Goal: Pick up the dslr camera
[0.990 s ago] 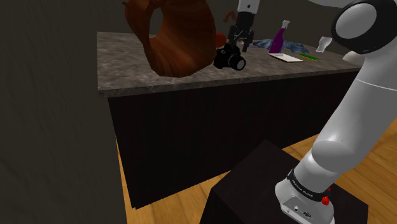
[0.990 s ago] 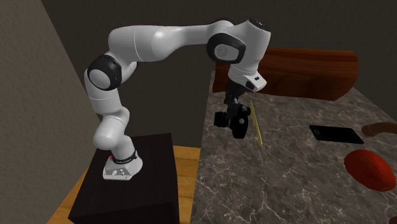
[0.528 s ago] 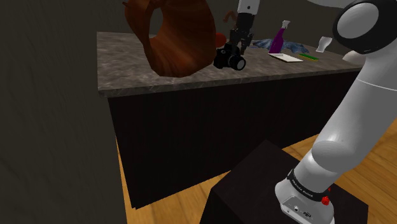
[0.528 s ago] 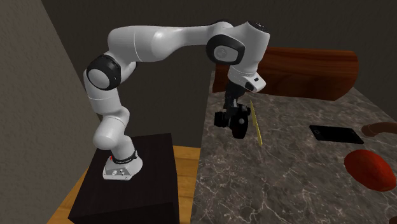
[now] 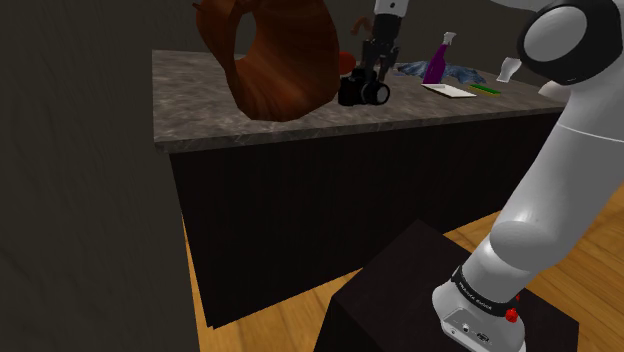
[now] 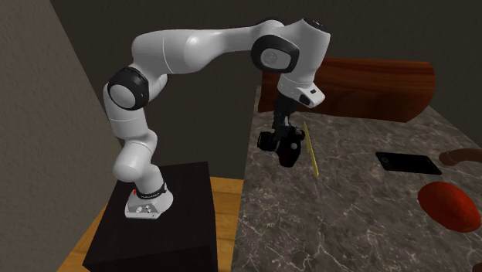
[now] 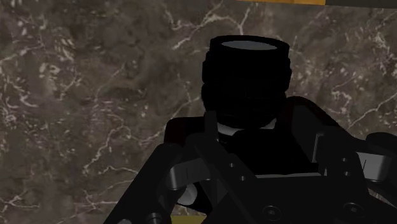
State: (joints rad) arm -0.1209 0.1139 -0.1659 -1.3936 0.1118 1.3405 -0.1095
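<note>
Black camera point(image 5: 360, 92) near the edge of the marbled tabletop point(image 6: 363, 224); whether it touches the surface cannot be told. The gripper point(image 6: 280, 133) reaches down from above, clenched on the camera's body, probably because flat sides give firmer purchase than the round lens point(image 7: 248, 76). The lens axis, the camera's longest line, lies roughly level, pointing toward the shoulder view's right.

The dslr camera point(image 5: 362, 92) is all black with a stubby ribbed lens pointing roughly level over the dark marbled counter point(image 5: 230, 110). The gripper point(image 5: 374, 74) clasps its body, near the counter's stand-side edge.
</note>
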